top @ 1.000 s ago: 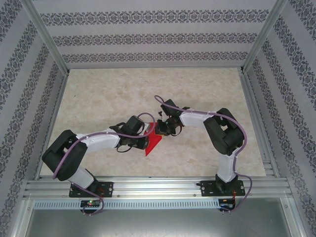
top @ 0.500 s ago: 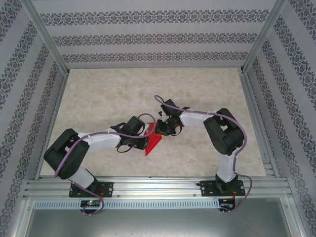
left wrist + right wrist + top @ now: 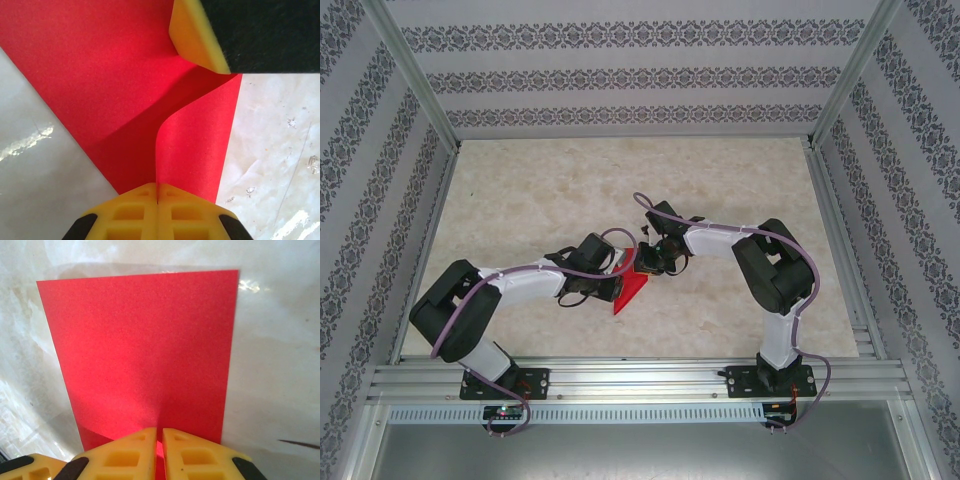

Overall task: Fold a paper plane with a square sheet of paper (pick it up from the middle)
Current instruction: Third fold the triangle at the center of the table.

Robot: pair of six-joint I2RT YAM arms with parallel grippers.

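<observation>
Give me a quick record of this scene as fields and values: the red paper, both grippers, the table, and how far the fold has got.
paper: red sheet of paper, partly folded, tapering to a point toward the arm bases
left arm: left gripper shut on the sheet of paper, which curls up beside it
right arm: right gripper slightly open at the sheet's edge
surface: pale marbled table
progress: plane not yet finished

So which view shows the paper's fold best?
Left wrist: the paper is close, its flap lifting along the fold. Right wrist shows one flat red panel; top external, a small red wedge.
</observation>
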